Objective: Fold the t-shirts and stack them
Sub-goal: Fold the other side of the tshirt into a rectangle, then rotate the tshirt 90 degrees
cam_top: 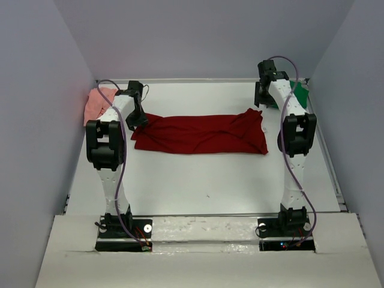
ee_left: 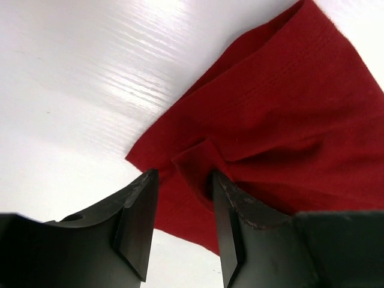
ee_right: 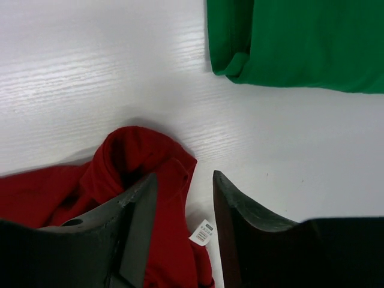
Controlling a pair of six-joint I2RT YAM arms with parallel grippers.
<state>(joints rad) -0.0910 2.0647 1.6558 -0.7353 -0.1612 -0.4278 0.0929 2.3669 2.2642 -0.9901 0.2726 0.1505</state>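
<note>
Currently, the pale salmon-pink cloth t-shirt [cam_top: 99, 103] is lying in the far left corner of the counter [cam_top: 210, 180]. The left pincer [ee_left: 183, 175] is standing parted, clamping nothing, over the left end of the dark red cloth t-shirt [cam_top: 201, 133], which is lying as a long band across mid-counter. The right pincer [ee_right: 185, 175] is hovering parted over its right end. The bright green cloth t-shirt [ee_right: 300, 42] is lying far right.
</note>
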